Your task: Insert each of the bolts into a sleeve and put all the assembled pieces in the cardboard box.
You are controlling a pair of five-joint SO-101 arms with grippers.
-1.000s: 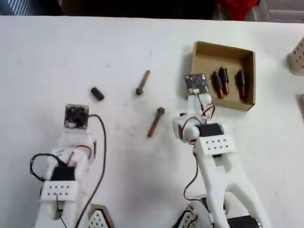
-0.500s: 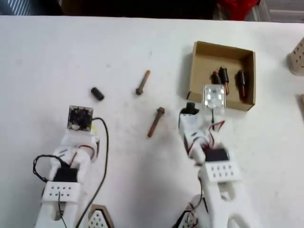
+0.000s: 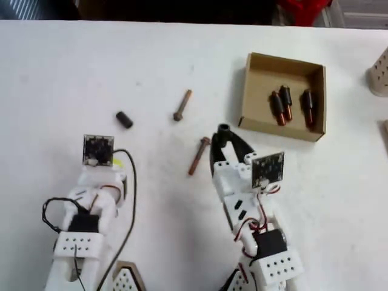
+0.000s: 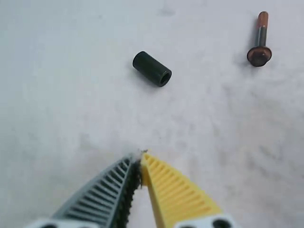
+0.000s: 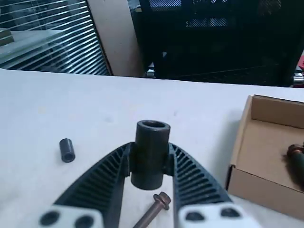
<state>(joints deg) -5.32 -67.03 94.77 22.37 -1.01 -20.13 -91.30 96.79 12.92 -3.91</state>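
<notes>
Sleeve (image 5: pixel 152 135) in hand: R gripper (image 5: pixel 150 153) is clamped on its lower half, bore up, axis approx. upright, jaws spread only as wide as the sleeve. It sits just outside the cardboard box (image 3: pixel 284 60), off the box's front corner on the L-arm side. Nearest bolt (image 3: pixel 198 156) lies flat on the table (image 3: pixel 60 60), a bit farther from the box than the held sleeve. 2nd bolt (image 3: pixel 182 105) is farther out again, and the loose sleeve (image 3: pixel 124 119) is well apart from the box. 3 assembled pcs (image 3: pixel 285 104) lie inside the box. L gripper (image 4: pixel 140 164) is closed tip to tip, nothing held, hovering short of the loose sleeve.

Step in hand (judgement): mate held sleeve w/ a bolt. The bolt is lying down, so R can't drop the sleeve over it. L should open, take the nearest bolt by the head end leaving the shank free, and line the shank up w/ the bore. R's low grip leaves the bore mouth unobstructed; hold it steady. Bore/shank clearance is hard to judge from the wrist view, prob. snug, so approach slow and coaxial.
</notes>
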